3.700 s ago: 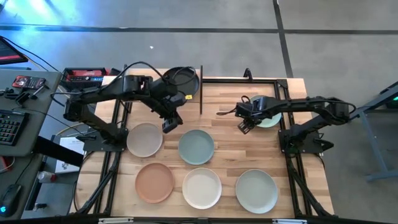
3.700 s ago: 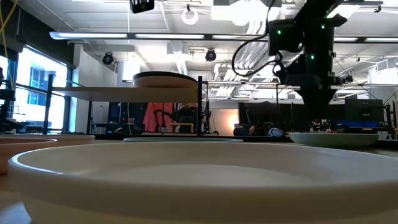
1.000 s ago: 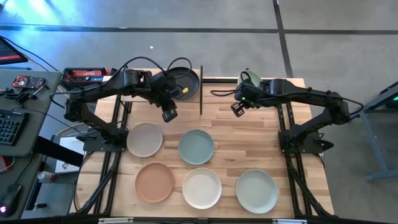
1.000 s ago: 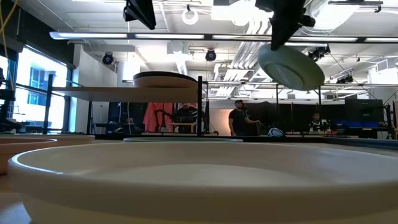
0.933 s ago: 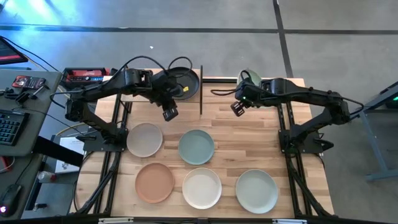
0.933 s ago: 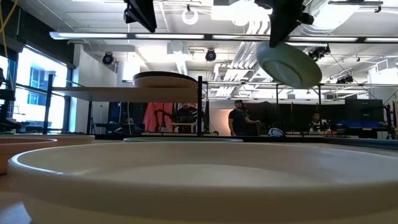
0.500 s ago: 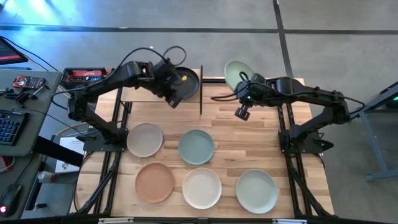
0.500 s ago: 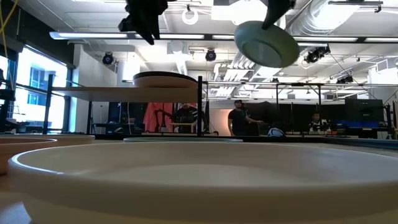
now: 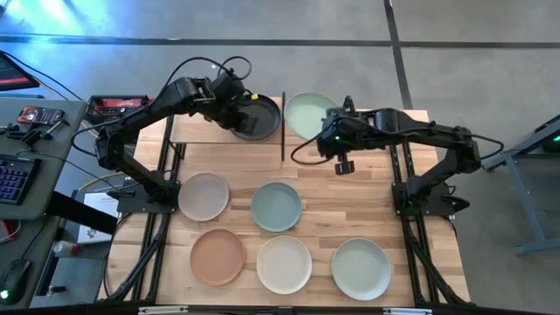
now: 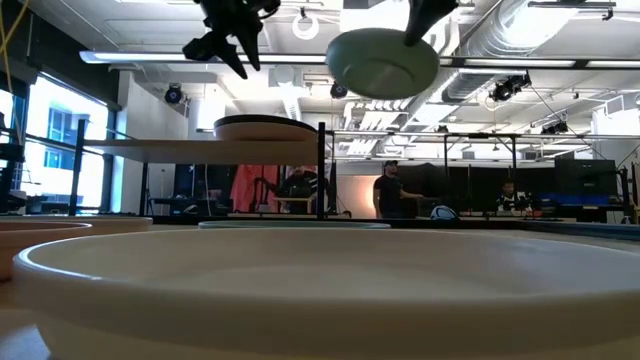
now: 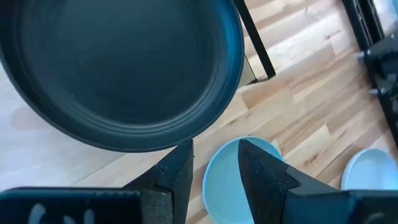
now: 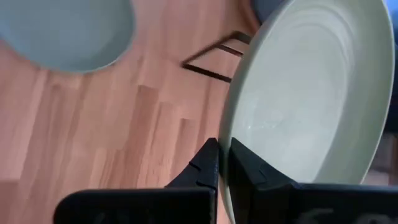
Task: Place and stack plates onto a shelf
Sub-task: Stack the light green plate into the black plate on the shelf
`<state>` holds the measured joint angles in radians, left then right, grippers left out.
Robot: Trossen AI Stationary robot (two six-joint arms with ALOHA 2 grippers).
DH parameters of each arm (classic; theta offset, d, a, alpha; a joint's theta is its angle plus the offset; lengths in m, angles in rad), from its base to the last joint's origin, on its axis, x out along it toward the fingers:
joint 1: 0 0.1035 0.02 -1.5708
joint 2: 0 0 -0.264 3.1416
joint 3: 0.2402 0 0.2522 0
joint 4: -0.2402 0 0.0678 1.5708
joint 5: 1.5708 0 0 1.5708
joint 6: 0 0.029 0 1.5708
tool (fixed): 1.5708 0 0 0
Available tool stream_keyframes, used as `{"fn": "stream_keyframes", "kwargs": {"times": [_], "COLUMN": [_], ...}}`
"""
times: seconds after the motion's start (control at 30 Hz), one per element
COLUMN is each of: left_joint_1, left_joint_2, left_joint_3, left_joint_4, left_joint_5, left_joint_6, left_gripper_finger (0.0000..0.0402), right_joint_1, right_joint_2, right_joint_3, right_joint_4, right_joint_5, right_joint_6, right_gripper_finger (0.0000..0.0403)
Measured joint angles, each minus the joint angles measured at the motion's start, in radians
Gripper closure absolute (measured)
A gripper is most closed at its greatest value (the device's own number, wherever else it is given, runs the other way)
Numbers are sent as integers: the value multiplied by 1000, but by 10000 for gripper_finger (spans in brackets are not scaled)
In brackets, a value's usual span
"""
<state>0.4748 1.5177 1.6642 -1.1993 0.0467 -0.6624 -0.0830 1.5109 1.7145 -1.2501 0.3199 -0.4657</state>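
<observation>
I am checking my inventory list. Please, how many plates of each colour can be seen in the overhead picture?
Black plate: 1
Green plate: 1
Grey-beige plate: 1
Pale blue-green plate: 1
Terracotta plate: 1
Cream plate: 1
Pale grey-green plate: 1
Total: 7

7 plates [image 9: 276, 206], 1 shelf [image 9: 206, 131]
</observation>
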Motion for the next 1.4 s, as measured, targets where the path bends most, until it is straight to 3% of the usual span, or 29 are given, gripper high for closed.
{"fn": "stream_keyframes", "kwargs": {"times": [0.53,1.4], "left_joint_1": [-23,-63], "left_joint_2": [2,146], "left_joint_3": [0,0], "left_joint_4": [68,155], "left_joint_5": [-13,-14], "left_joint_6": [-144,-129], "left_gripper_finger": [284,284], "right_joint_1": [34,79], "right_joint_2": [150,164], "right_joint_3": [1,0], "right_joint_4": [4,72], "right_joint_5": [-42,-2], "right_joint_6": [-210,-212], "right_gripper_finger": [403,403]}}
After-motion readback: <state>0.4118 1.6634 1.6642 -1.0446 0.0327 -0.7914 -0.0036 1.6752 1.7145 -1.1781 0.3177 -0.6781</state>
